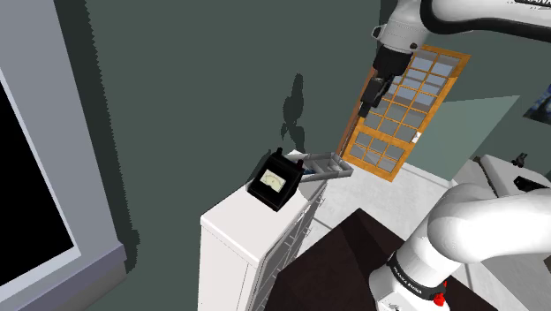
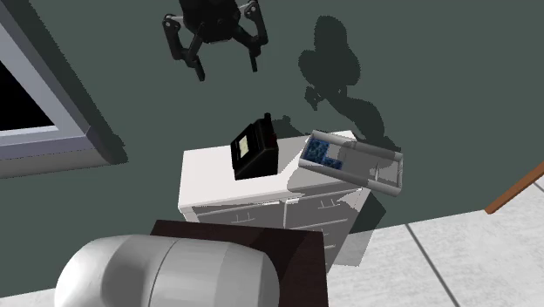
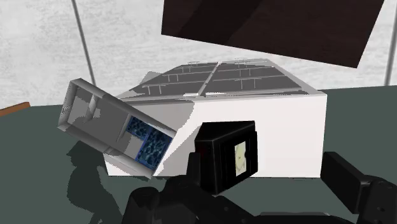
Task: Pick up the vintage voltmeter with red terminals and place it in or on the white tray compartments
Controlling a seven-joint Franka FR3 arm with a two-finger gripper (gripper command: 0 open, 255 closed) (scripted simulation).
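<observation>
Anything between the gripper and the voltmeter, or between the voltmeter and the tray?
Nothing visible. The open gripper hangs above the black voltmeter, air between them; the grey tray lies beside it on the white cabinet.

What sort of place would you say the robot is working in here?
Probably a room in a house. A white drawer cabinet stands against a dark green wall, with a grey-framed window to one side, a wooden door with glass panes nearby, and a pale tiled floor.

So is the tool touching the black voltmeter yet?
Apart. In the second exterior view the open tool hangs well above the voltmeter, with dark wall showing between them.
</observation>
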